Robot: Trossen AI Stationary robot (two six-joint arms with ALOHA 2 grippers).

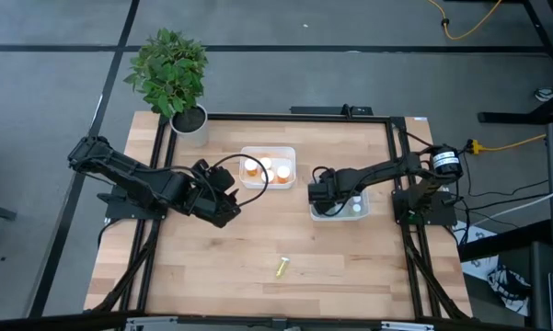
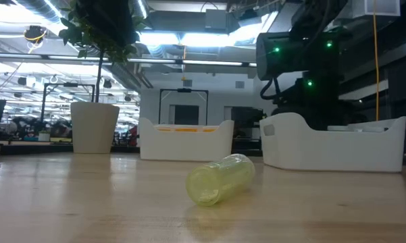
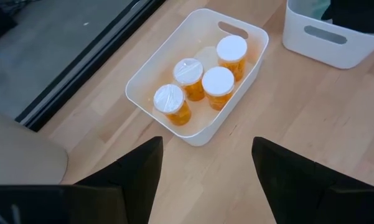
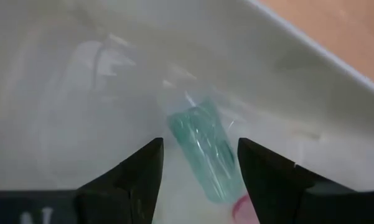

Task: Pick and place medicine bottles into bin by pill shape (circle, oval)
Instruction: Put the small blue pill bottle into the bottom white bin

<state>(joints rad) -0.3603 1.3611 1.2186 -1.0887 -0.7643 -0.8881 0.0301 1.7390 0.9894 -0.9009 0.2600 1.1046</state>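
Right gripper [image 4: 199, 168] sat low inside the right bin [image 1: 339, 210], right of centre frame; fingers apart, a teal bottle [image 4: 206, 152] lying between them, contact unclear, possibly not gripped. Left gripper [image 3: 205, 171] hovered left of the centre bin [image 1: 268, 166], fingers apart, empty. Four orange white-capped bottles [image 3: 202, 78] stood in that bin. One yellow bottle [image 1: 282, 268] lay on the table [image 1: 212, 267], lower centre.
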